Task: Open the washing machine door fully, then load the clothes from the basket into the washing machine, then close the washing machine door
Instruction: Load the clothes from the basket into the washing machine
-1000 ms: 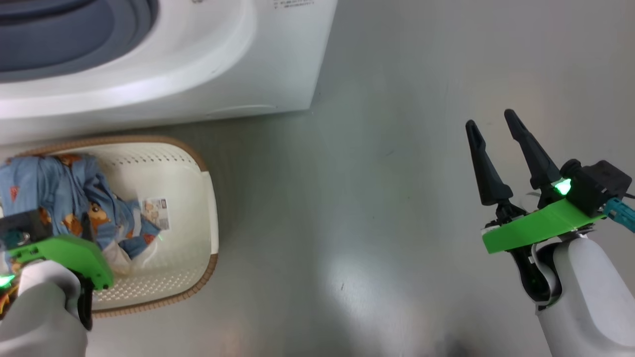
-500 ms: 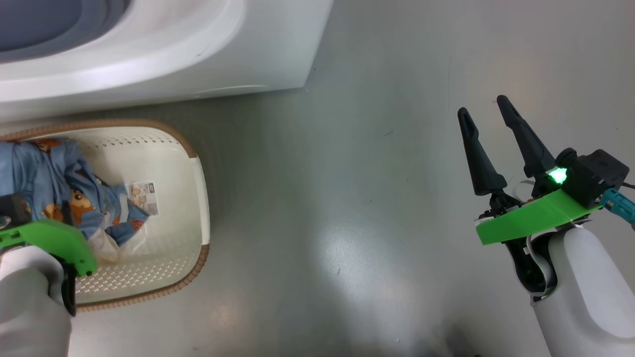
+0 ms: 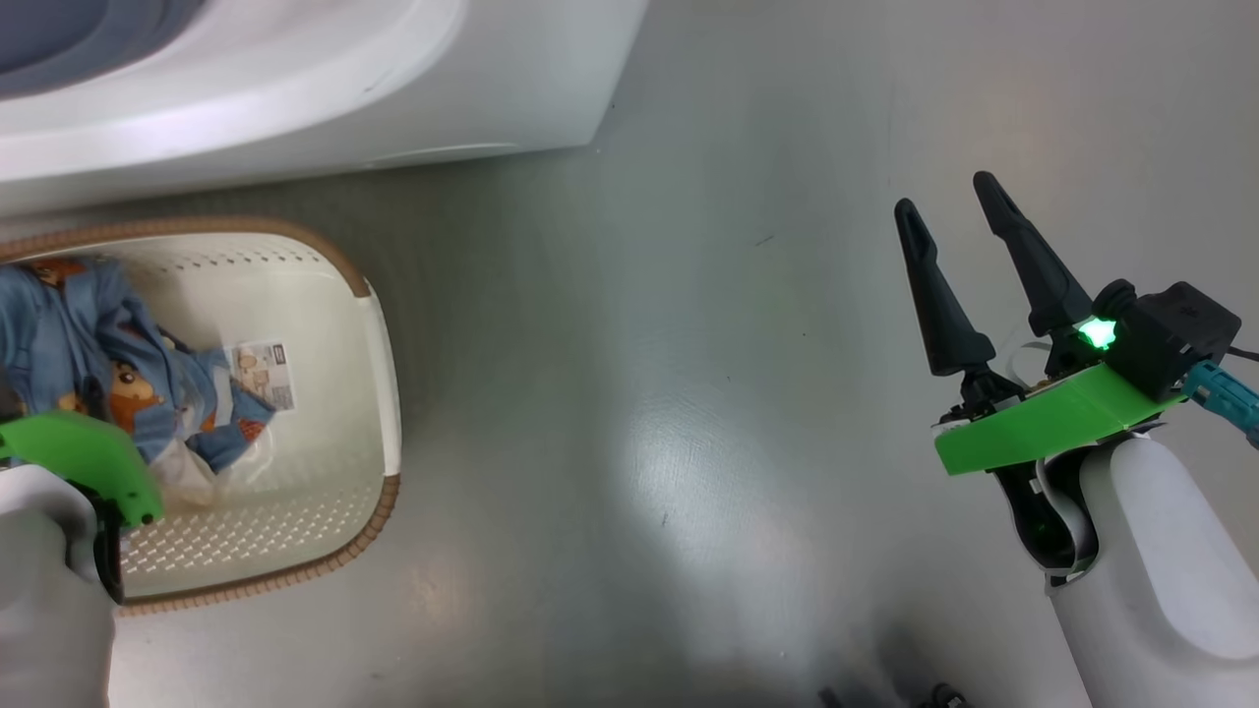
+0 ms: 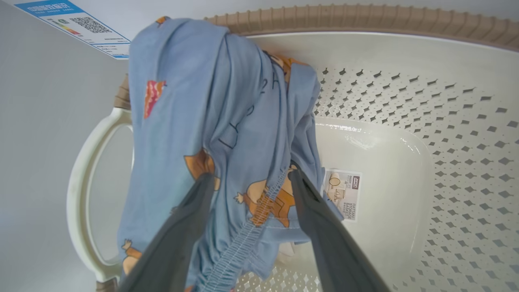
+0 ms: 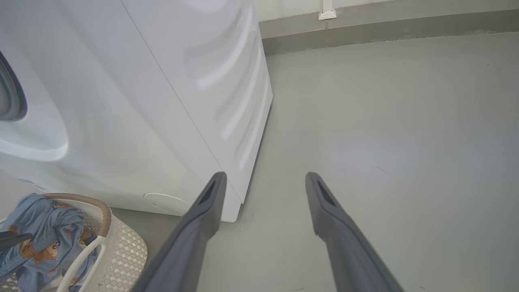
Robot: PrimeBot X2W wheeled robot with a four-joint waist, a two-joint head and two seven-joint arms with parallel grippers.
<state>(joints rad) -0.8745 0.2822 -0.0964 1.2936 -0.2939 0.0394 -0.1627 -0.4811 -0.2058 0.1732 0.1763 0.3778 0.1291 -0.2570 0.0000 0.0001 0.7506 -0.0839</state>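
The clothes (image 4: 211, 101), light blue with orange-brown bears, lie heaped in the cream basket (image 4: 405, 101) and hang over its brown rim. My left gripper (image 4: 251, 176) is open, one finger on each side of the fabric's elastic hem. In the head view the clothes (image 3: 69, 334) fill the left of the basket (image 3: 379, 324), and my left arm's green mount (image 3: 84, 462) covers the fingers. My right gripper (image 3: 944, 194) is open with nothing in it, over bare floor far to the right. The washing machine (image 3: 295, 98) stands behind the basket. Its door is partly in view.
A paper label (image 3: 261, 374) lies on the basket's bottom. The blue energy sticker (image 4: 77, 26) and round lower flap (image 5: 166, 198) mark the machine's front. Grey floor (image 3: 689, 393) stretches between basket and right gripper. A wall's baseboard (image 5: 365, 32) runs behind.
The whole head picture has slid left and up, so the camera moved. Both grippers keep their spread, and the clothes lie the same way in the basket.
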